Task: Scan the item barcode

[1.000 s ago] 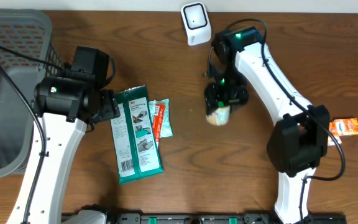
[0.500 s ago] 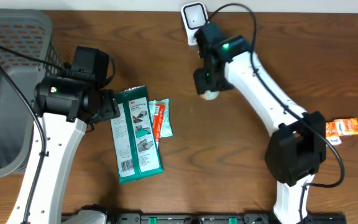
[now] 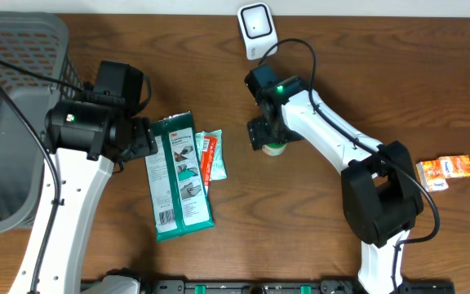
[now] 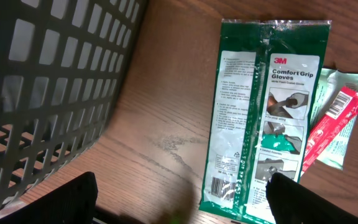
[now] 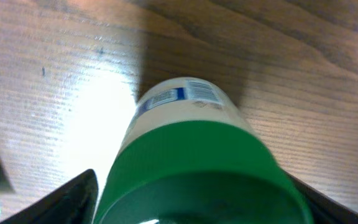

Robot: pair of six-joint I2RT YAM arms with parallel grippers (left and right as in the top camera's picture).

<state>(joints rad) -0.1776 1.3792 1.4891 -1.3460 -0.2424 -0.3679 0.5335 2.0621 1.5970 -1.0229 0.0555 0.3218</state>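
A small jar with a green lid (image 5: 191, 162) and a pale body fills the right wrist view, a barcode (image 5: 205, 92) showing on its label. It sits between the fingers of my right gripper (image 5: 191, 208), with a thin strip of table showing between the left finger and the lid. In the overhead view the jar (image 3: 275, 148) is under my right gripper (image 3: 268, 137), below the white scanner (image 3: 255, 28). My left gripper (image 3: 141, 139) stands open and holds nothing, beside the green glove packet (image 3: 179, 175).
A grey basket (image 3: 15, 114) fills the far left. A small red and pale green packet (image 3: 210, 155) lies against the glove packet (image 4: 263, 118). An orange box (image 3: 445, 170) lies at the right edge, near the right arm's base.
My right gripper carried the jar up toward the scanner, then came back down and left. Its jaws have widened around the jar. The left arm has not moved.
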